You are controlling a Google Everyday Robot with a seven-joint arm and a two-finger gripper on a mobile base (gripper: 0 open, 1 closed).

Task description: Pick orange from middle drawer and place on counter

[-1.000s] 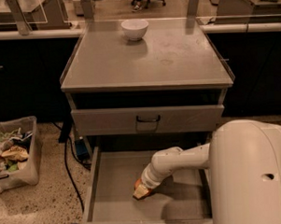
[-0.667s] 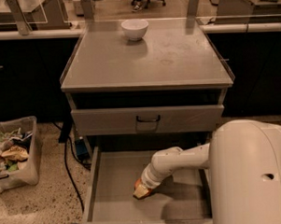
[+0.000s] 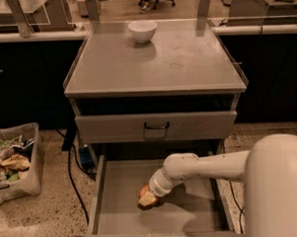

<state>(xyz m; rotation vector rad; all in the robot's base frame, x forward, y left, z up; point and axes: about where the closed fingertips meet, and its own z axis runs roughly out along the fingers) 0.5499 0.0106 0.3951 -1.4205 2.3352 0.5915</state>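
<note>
The middle drawer [image 3: 123,220] is pulled open at the bottom of the grey cabinet. The orange [image 3: 144,192] is held just off its floor, left of centre, mostly covered by my gripper [image 3: 148,200], which sits right over it at the end of the white arm reaching in from the right. Only a small orange patch shows beside the wrist. The counter [image 3: 185,64] is the flat grey cabinet top above.
A white bowl [image 3: 142,31] stands at the back of the counter. A closed drawer face with a black loop handle [image 3: 156,126] sits above the open drawer. A clear bin of scraps [image 3: 13,163] stands on the floor at left. Cables [image 3: 71,163] run beside the cabinet.
</note>
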